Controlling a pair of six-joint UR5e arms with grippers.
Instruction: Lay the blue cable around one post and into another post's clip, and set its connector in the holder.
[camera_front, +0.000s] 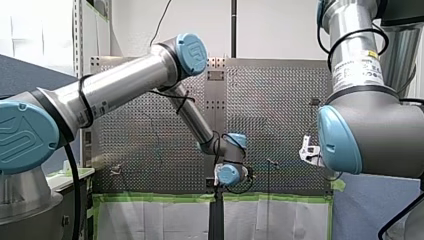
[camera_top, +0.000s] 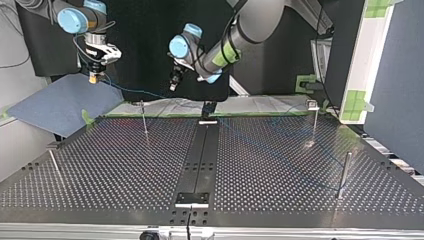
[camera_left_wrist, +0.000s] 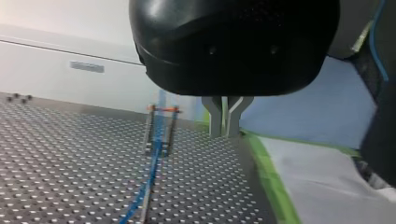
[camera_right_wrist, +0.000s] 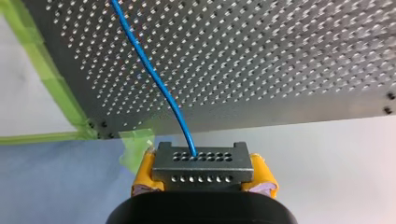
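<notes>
My right gripper (camera_right_wrist: 204, 181) is shut on the grey connector (camera_right_wrist: 201, 161), with a yellow pad on each side of it. The blue cable (camera_right_wrist: 154, 77) leaves the connector's face and runs out over the perforated table. In the top view my right gripper (camera_top: 93, 77) hangs off the table's far left corner, and the cable (camera_top: 135, 91) slopes from it toward my left gripper (camera_top: 173, 87). My left gripper (camera_left_wrist: 224, 133) has its metal fingers shut with nothing between them. Beside it the cable (camera_left_wrist: 149, 172) runs through a clip post (camera_left_wrist: 161, 126) with an orange top.
Thin posts stand on the table (camera_top: 125, 165) at the far left (camera_top: 144, 117), far right (camera_top: 314, 122), near right (camera_top: 344, 175) and near left (camera_top: 54, 162). A dark strip (camera_top: 200, 160) runs down the middle. A whitish sheet (camera_top: 60, 105) and green tape (camera_left_wrist: 271, 177) border the far edge.
</notes>
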